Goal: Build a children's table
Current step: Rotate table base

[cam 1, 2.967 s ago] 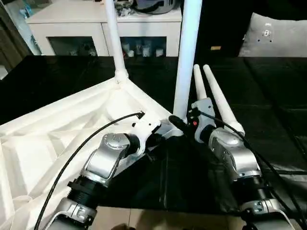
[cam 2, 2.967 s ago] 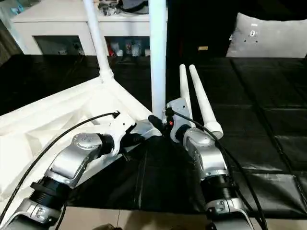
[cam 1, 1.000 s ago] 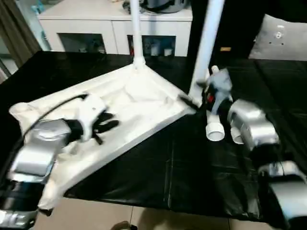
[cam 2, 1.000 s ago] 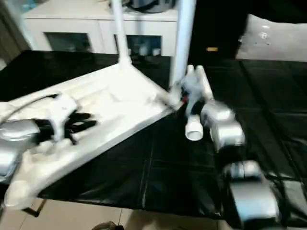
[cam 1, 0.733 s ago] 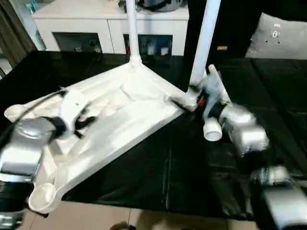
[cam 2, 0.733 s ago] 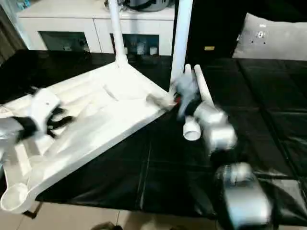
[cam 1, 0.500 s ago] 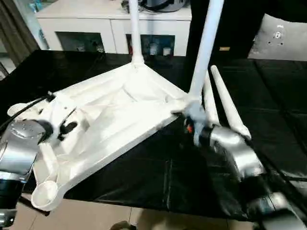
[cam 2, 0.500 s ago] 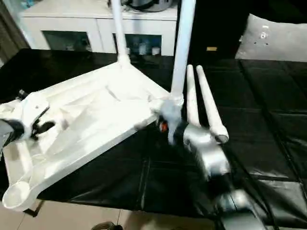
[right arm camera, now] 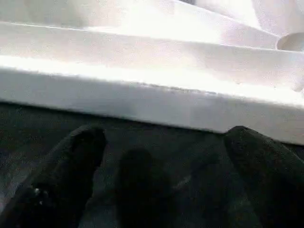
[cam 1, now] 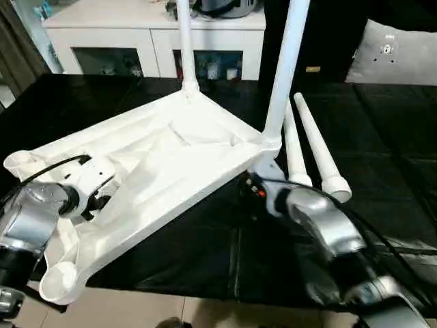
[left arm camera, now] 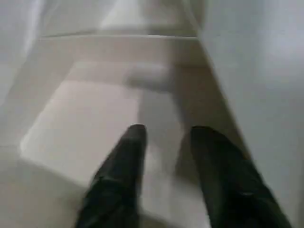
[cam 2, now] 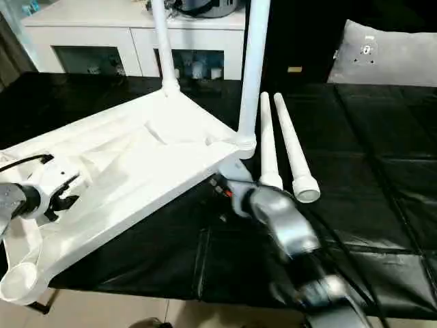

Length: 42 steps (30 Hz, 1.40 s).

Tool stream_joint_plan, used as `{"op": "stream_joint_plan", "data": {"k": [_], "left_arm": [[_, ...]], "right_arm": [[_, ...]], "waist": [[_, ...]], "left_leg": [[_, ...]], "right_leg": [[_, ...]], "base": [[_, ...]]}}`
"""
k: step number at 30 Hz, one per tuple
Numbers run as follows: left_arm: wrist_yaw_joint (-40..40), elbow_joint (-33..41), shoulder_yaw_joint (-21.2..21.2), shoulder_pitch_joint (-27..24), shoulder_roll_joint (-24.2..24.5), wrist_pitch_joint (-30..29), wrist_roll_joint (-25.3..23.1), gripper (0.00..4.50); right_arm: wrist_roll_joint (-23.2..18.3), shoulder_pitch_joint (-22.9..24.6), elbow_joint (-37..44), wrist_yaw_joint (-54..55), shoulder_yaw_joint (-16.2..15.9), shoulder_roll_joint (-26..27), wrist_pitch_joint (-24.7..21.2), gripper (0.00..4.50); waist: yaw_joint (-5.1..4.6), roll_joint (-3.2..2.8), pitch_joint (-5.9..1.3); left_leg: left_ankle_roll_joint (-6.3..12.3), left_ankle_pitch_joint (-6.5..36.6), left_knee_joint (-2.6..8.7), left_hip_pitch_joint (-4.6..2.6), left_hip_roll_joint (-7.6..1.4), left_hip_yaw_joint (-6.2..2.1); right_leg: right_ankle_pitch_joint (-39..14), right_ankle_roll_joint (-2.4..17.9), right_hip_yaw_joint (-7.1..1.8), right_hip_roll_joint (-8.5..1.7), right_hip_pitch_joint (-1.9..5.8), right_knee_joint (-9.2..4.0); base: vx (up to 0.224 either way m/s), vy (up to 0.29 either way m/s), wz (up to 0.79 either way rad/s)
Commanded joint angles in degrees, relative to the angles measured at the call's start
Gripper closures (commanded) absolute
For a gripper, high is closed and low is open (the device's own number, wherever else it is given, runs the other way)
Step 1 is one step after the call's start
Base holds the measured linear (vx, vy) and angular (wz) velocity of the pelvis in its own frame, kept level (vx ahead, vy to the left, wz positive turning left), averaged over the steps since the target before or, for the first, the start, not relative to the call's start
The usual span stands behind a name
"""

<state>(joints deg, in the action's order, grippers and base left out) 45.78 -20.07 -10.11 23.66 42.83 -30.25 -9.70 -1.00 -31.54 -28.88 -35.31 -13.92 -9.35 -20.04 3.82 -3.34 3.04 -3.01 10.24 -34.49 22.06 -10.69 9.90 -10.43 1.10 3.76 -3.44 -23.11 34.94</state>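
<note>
The children's table's white top lies upside down on the black work table, ribs up. Two legs stand upright in its sockets, one at the far corner and one at the right corner. Two loose legs lie side by side to the right. My left gripper hovers over the top's left end, open, with white ribbed plastic under its fingers. My right gripper is low by the top's edge below the right corner, open wide and empty.
Two empty round sockets show at the top's near corner and left corner. A white cabinet stands behind the work table and a grey cushion at back right. The work table's front edge runs close to me.
My left arm has swung from the top's right corner to its left end. My right gripper is still near the upright leg's base. The camera shifted too.
</note>
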Motion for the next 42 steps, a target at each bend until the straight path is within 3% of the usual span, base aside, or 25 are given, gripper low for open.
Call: {"op": "stream_joint_plan", "data": {"k": [1,4,7,10,13,16,17,19,21,28,34,36,37,38,39,40,42], "left_arm": [[5.03,1.75,-2.56,-0.07,0.74,0.3,1.46,3.17],[9.74,3.25,-3.52,-0.76,1.57,1.77,2.72,3.14],[16.23,7.05,-4.85,-2.35,2.92,2.95,5.53,3.44],[21.12,12.08,-5.15,-3.82,4.01,2.03,8.7,3.55],[22.76,14.22,-5.32,-4.38,4.48,1.28,10.01,4.03],[25.12,17.47,-4.62,-5.15,3.85,-0.38,12.93,4.01],[25.4,17.95,-4.41,-5.23,3.58,-0.68,13.42,4.21],[25.75,18.57,-4.11,-5.31,3.06,-0.66,14.14,4.39],[25.82,18.96,-3.73,-5.19,2.15,-0.72,14.9,4.48],[21.03,15.37,-2.68,-2.07,-4.08,1.61,15.48,4.49],[12.81,7.27,-3.29,1.96,-9.44,5.57,11.05,4.49],[8.78,3.78,-2.61,3.49,-11.37,7.18,9.77,4.49],[6.51,2.12,-1.97,4.22,-12.45,7.52,9.42,4.49],[4.2,0.4,-1.47,4.97,-13.51,8.17,8.88,4.49],[2.43,-0.82,-1.12,5.48,-14.22,8.66,8.42,4.49],[1.59,-1.39,-0.97,5.72,-14.55,8.91,8.19,4.49],[-3.71,-4.67,0.04,6.75,-15.95,11.27,7.13,4.49]], "right_arm": [[1.36,-1.53,-3.75,1.18,-0.79,0.94,0.17,0.0],[1.89,-3.44,-7.96,2.28,-0.74,2.62,1.41,0.0],[2.37,-5.83,-13.11,3.69,-0.63,4.55,3.33,0.0],[2.47,-7.69,-16.0,3.83,-0.66,6.18,5.04,0.0],[2.68,-8.19,-16.56,3.48,-0.8,6.62,5.79,0.0],[2.85,-9.35,-18.36,3.1,-0.87,7.35,7.5,0.0],[2.86,-9.57,-18.79,2.96,-0.83,7.49,7.86,0.0],[3.02,-10.07,-19.75,2.83,-0.84,7.74,8.66,0.0],[3.34,-10.74,-21.04,2.86,-0.77,8.06,9.74,0.0],[3.8,-12.31,-23.52,3.95,0.45,8.39,13.43,0.0],[3.64,-13.83,-24.37,5.89,2.35,7.67,16.53,0.0],[2.28,-14.05,-22.88,4.36,3.57,7.27,15.17,0.0],[1.72,-13.94,-21.45,3.56,4.02,6.99,14.93,0.0],[1.12,-13.76,-19.82,3.36,4.82,6.7,14.8,0.0],[0.85,-13.63,-18.34,3.73,5.43,6.36,14.74,0.0],[0.73,-13.57,-17.63,4.05,5.76,6.2,14.65,0.0],[0.55,-12.67,-12.91,8.13,7.77,5.09,14.14,0.0]], "waist": [[-0.16,-0.62,-3.82],[-0.28,-0.7,-3.77],[-0.51,-0.76,-3.7],[-1.17,-0.33,-3.46],[-1.37,-0.51,-3.48],[-1.63,-0.5,-3.5],[-1.67,-0.57,-3.51],[-1.65,-0.12,-3.5],[-1.66,-0.23,-3.52],[-1.66,-0.12,-3.75],[-1.51,-0.05,-3.95],[-1.6,-0.17,-3.87],[-1.41,-0.53,-4.0],[-1.49,-0.21,-3.88],[-1.39,-0.61,-3.95],[-1.42,-0.22,-3.99],[-1.27,-0.49,-4.02]], "left_leg": [[-1.36,15.57,4.53,-1.58,-2.3,-1.21],[-1.61,15.3,4.64,-1.37,-2.3,-1.21],[-2.12,16.79,4.66,-1.49,-2.42,-1.3],[-2.23,17.92,4.9,-1.39,-2.38,-1.24],[-1.97,17.36,4.8,-1.42,-2.4,-1.2],[-1.74,16.83,4.74,-1.45,-2.34,-1.08],[-1.83,17.03,4.7,-1.47,-2.34,-1.07],[-1.61,16.65,4.65,-1.4,-2.3,-1.05],[-1.54,16.12,4.58,-1.42,-2.33,-0.96],[-1.13,14.43,4.38,-1.41,-2.22,-0.83],[-0.18,12.37,4.08,-1.18,-2.05,-0.73],[0.05,12.78,4.13,-1.14,-1.98,-0.77],[-0.24,13.47,4.03,-1.36,-2.07,-0.88],[-0.18,13.75,4.13,-1.17,-2.09,-0.84],[-0.23,13.97,4.09,-1.26,-2.06,-0.91],[0.15,13.8,4.07,-1.17,-2.06,-0.86],[0.31,12.69,4.14,-0.97,-2.12,-1.06]], "right_leg": [[-12.23,12.09,-2.92,-4.58,2.03,-3.93],[-11.18,12.53,-2.97,-4.7,2.33,-3.79],[-13.3,12.78,-3.0,-5.0,2.17,-3.74],[-14.62,12.76,-3.01,-4.82,2.31,-3.86],[-14.22,12.83,-3.08,-4.79,2.32,-3.74],[-13.14,13.38,-3.01,-4.61,2.28,-3.64],[-13.33,13.56,-3.01,-4.67,2.31,-3.59],[-13.98,13.58,-3.06,-4.7,2.44,-3.59],[-14.0,13.46,-3.08,-4.72,2.34,-3.64],[-11.26,13.58,-3.0,-4.5,2.57,-3.52],[-8.51,13.76,-2.87,-4.4,2.89,-3.39],[-8.91,13.63,-2.8,-4.29,2.93,-3.52],[-9.48,13.42,-2.84,-4.48,2.97,-3.48],[-9.7,13.1,-2.78,-4.36,3.06,-3.61],[-9.77,13.01,-2.76,-4.37,3.05,-3.55],[-9.46,12.74,-2.74,-4.34,3.15,-3.62],[-8.91,12.51,-2.65,-4.42,3.26,-3.54]], "base": [[0.0,0.0,0.0],[0.0,0.0,0.0],[0.0,0.0,0.0],[0.0,0.0,0.0],[0.0,0.0,0.0],[0.0,0.0,0.0],[0.0,0.0,0.0],[0.0,0.0,0.0],[0.0,0.0,0.0],[0.0,0.0,0.0],[0.0,0.0,0.0],[0.0,0.0,0.0],[0.0,0.0,0.0],[0.0,0.0,0.0],[0.0,0.0,0.0],[0.0,0.0,0.0],[0.0,0.0,0.0]]}}
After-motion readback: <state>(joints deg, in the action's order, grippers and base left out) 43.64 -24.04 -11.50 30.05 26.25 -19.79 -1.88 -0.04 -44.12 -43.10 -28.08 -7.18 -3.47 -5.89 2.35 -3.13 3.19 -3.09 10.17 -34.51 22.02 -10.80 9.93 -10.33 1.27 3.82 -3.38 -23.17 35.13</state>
